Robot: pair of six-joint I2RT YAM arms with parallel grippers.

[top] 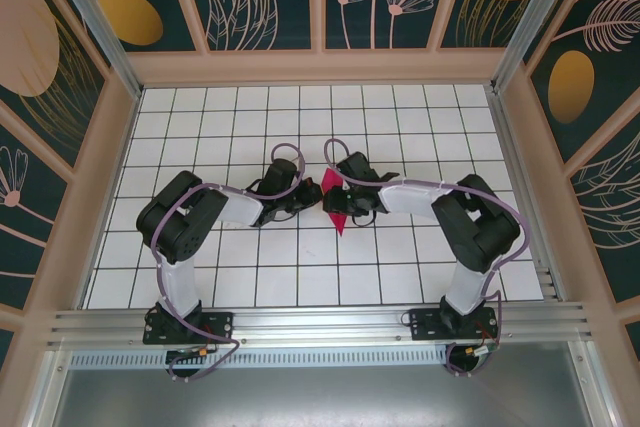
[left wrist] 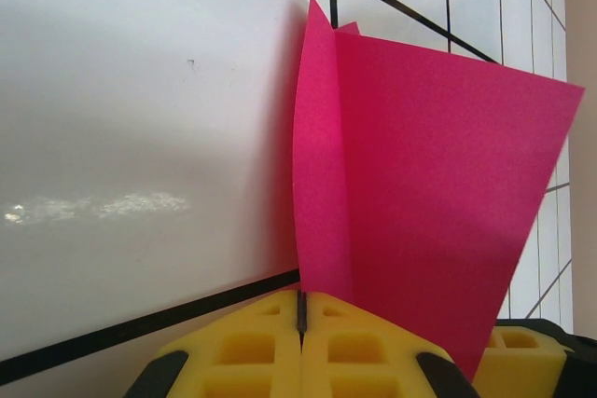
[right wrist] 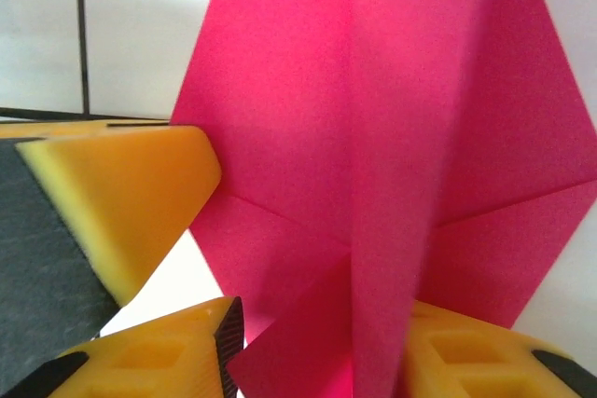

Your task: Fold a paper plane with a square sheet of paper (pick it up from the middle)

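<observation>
Left claw (left wrist: 300, 309) pressed tight, pinching the creased pink sheet of paper (left wrist: 420, 184), which stands upright at the middle of the table (top: 400, 247). Right claw (right wrist: 317, 351) is spread, pads either side of the centre fold.

Bright, even overhead light on the white worktop (top: 300, 267), with only soft, short shadows under the arms. In the left wrist view a glare streak smears across the glossy tiles near the left edge. In the right wrist view the pink paper (right wrist: 392, 118) sits very close, soft and slightly out of focus.
</observation>
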